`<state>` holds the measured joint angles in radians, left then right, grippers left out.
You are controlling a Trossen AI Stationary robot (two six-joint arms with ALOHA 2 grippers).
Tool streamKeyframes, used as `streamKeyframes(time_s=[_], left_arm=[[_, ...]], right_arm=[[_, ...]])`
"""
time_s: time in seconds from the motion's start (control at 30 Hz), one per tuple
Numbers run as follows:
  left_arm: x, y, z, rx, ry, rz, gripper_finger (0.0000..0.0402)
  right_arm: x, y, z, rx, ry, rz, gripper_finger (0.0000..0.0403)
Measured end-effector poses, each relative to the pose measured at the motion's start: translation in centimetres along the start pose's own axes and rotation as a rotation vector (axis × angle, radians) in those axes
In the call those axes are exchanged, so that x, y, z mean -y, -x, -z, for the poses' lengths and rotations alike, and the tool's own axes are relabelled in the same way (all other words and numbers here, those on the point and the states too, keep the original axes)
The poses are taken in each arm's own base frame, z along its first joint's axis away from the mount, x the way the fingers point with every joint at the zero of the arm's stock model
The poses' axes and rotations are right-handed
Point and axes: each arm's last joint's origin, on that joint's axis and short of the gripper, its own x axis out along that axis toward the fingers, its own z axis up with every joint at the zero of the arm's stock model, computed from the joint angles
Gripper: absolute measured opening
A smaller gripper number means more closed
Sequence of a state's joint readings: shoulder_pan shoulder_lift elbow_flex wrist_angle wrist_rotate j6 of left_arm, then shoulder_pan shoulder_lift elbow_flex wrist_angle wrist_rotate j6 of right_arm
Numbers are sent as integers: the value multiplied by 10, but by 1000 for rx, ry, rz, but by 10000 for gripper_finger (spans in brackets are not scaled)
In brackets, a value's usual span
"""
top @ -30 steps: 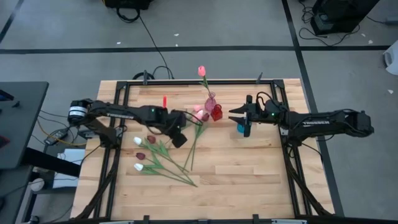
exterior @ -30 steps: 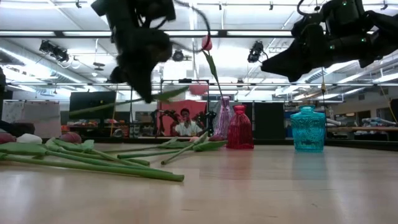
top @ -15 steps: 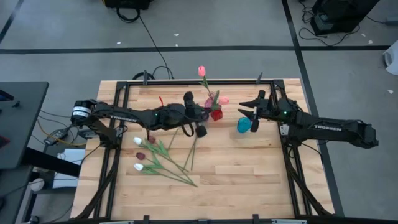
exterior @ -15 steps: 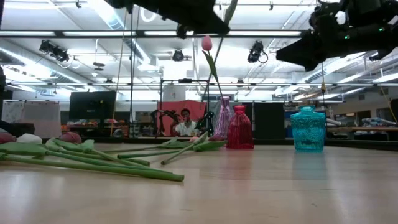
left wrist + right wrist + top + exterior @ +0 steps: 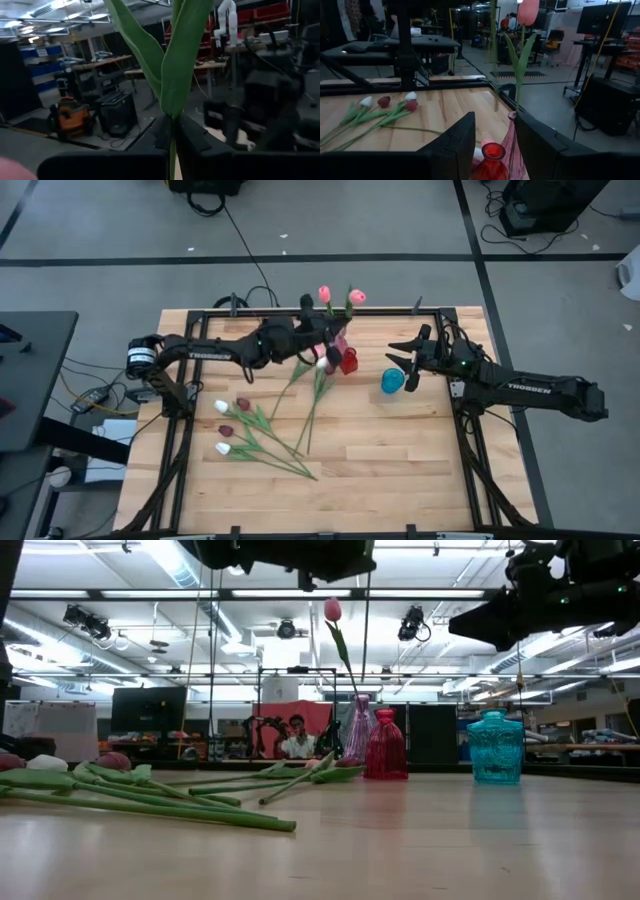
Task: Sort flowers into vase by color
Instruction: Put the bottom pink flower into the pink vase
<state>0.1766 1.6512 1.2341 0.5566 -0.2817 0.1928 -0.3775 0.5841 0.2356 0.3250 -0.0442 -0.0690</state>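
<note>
Left hand (image 5: 322, 340) grips one pink tulip (image 5: 357, 297) | vases (image 5: 385, 746): three | table (image 5: 400, 450) tulips (image 5: 245, 425): seven

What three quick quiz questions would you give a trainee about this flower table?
1. True or false: the teal vase already holds a flower.
2. Which gripper holds the pink tulip up over the vases? A) left B) right C) neither
3. How many vases stand on the table?

Key:
1. False; nothing stands in it.
2. A; the left gripper is shut on its stem.
3. Three.
</note>
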Motion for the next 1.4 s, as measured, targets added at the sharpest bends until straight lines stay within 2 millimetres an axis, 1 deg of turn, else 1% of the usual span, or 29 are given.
streamKeyframes(time_s=[0.13, 0.23, 0.3, 0.47, 0.6, 0.67, 0.77, 0.87, 1.0, 1.2, 1.27, 1.4], left_arm=[[-11, -4, -7, 39, -5, -21, 15], [-19, -6, -6, 52, -3, -23, 15], [-22, -11, 0, 49, -3, -32, 15], [-22, -23, 23, 31, -17, -41, 15], [-24, -28, 35, -13, -19, -61, 15], [-24, -28, 39, -48, -22, -70, 15], [-23, -28, 40, -59, -23, -77, 15], [-22, -27, 42, -77, 19, -73, 14], [-21, -26, 51, -173, 81, -50, 19], [-19, -23, 65, -319, 109, -41, 46], [-18, -22, 69, -355, 108, -36, 67], [-18, -19, 74, -414, 119, -34, 125]], right_arm=[[0, 0, 0, 3, -12, -1, 151], [0, 0, 0, 4, -12, -1, 151], [0, 0, -1, 8, -12, -5, 151], [-1, -2, -1, 13, -12, -28, 151], [-1, -3, 0, 9, -13, -29, 151], [-1, -3, 0, 7, -13, -29, 151], [-1, -3, 0, 9, -13, -29, 151], [-1, -3, 0, 8, -13, -29, 151], [-1, -3, 0, 9, -13, -29, 151], [-1, -3, 0, 9, -13, -30, 151], [-1, -3, 0, 10, -13, -30, 151], [-1, -3, 0, 10, -13, -31, 151]])
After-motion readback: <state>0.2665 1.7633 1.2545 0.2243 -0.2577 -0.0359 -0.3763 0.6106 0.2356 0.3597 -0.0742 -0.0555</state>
